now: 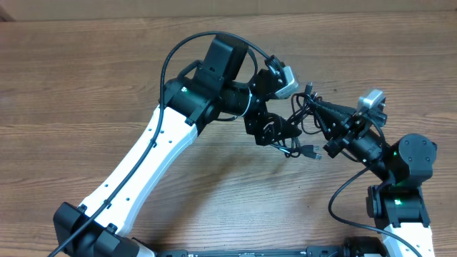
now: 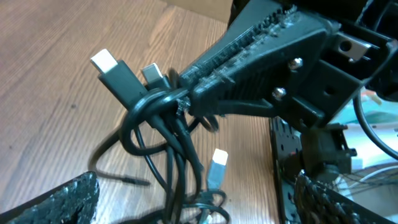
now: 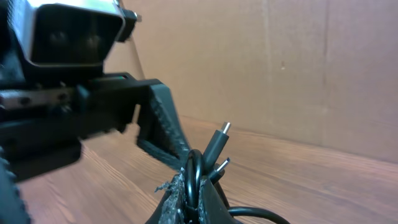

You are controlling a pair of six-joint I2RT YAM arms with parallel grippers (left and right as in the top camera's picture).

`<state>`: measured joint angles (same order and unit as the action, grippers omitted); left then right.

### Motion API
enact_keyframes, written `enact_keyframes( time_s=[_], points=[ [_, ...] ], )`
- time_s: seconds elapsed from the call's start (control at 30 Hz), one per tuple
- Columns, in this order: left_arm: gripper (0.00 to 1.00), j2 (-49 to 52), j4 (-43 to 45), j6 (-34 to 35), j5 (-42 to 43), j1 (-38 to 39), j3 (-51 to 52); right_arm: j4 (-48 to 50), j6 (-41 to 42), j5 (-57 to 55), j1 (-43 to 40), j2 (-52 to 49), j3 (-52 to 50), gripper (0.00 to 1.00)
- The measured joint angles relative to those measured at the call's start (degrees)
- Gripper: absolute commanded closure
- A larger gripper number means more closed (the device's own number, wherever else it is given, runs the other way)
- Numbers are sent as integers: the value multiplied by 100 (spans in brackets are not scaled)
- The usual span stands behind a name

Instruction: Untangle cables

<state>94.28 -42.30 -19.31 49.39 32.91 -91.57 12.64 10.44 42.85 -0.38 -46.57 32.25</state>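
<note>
Right of the middle of the brown wood-grain tabletop, roughly midway between its far and near edges, is the bundle of thin black flexible cables with small plug ends. The right gripper, black and ridged, is clamped tight on a knot of these cords, reaching in from the side of the right edge. Two plug ends, one white-tipped and one silvery, stick out beyond the pinch and point up and away from it. The other cords hang in loops below the pinch, their long run heading toward the near edge. The left gripper stands with its fingers spread wide on either side of the hanging loops, gripping nothing.
</note>
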Motion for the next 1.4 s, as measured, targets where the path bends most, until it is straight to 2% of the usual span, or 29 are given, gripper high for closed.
enact_keyframes(
  time_s=[0.1, 0.23, 0.27, 0.33, 0.37, 0.4, 0.47, 0.5, 0.6, 0.7, 0.83, 0.87, 1.4],
  points=[
    [2, 0, 120, 0, 17, 0, 0, 85, 352, 114, 0, 0, 0, 96],
    [36, 0, 321, -24, 52, 0, 0, 166, 575, 284, 0, 0, 0, 96],
    [40, 2, 348, 11, 74, 0, 0, 166, 595, 291, 0, 0, 0, 96],
    [63, 0, 496, -22, 190, 0, -2, 184, 647, 343, 0, 0, 0, 96],
    [69, 0, 525, 4, 229, 0, -2, 184, 651, 367, 0, 0, 0, 96],
    [71, 2, 562, -7, 251, 0, -2, 188, 651, 378, 0, 0, 0, 96],
    [59, 0, 590, -17, 254, -31, -2, 210, 671, 433, 0, 2, 0, 96],
    [57, 0, 590, -17, 275, -33, -2, 210, 675, 433, 0, 0, 0, 96],
    [58, 2, 575, -15, 328, -31, -2, 210, 691, 431, 0, 0, 0, 96],
    [62, 2, 516, -17, 354, -33, -2, 229, 693, 433, 0, 0, 0, 96],
    [90, 0, 299, -20, 195, -33, -7, 278, 695, 474, -61, 0, 0, 96],
    [94, 0, 243, -31, 111, -33, -7, 282, 697, 490, -92, 0, 0, 96],
    [96, 2, 111, 7, -103, -33, -11, 275, 713, 608, -151, 0, 0, 96]
  ],
)
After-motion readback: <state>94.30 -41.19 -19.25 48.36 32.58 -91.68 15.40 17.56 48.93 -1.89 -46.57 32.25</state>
